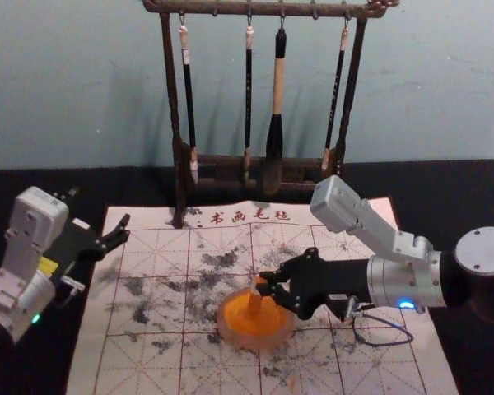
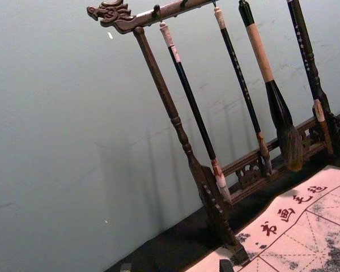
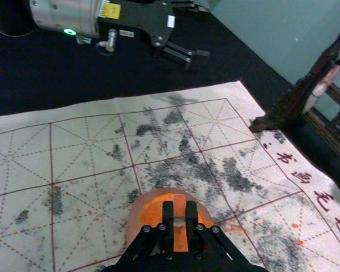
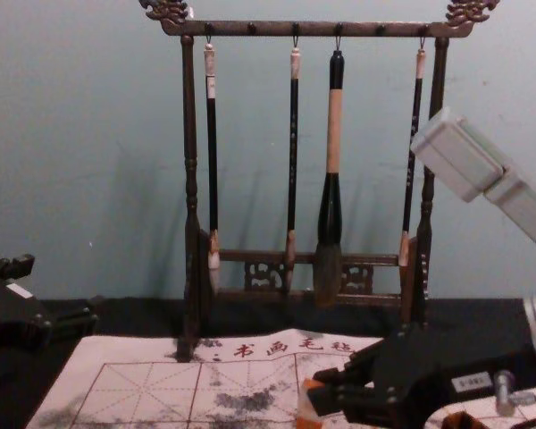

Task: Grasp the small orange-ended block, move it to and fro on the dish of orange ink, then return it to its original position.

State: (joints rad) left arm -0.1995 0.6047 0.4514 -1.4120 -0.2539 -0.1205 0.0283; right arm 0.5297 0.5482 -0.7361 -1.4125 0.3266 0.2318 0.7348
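My right gripper [image 1: 268,286] reaches in from the right, shut on the small block [image 1: 256,295], which it holds upright over the dish of orange ink [image 1: 230,333]. The block's lower end meets the orange in the head view; whether it presses on the ink I cannot tell. In the right wrist view the block [image 3: 179,207] stands between the tips of the right gripper [image 3: 179,220], with the dish [image 3: 134,222] around and behind it. My left gripper [image 1: 103,253] is parked open at the left, away from the dish; its fingertips edge into the left wrist view [image 2: 175,267].
A dark wooden rack [image 1: 173,99] with hanging brushes, among them a thick one [image 1: 276,107], stands at the mat's far edge. The white gridded mat [image 1: 140,362] carries grey ink smudges and a few orange spots. Black cloth [image 1: 457,185] surrounds it.
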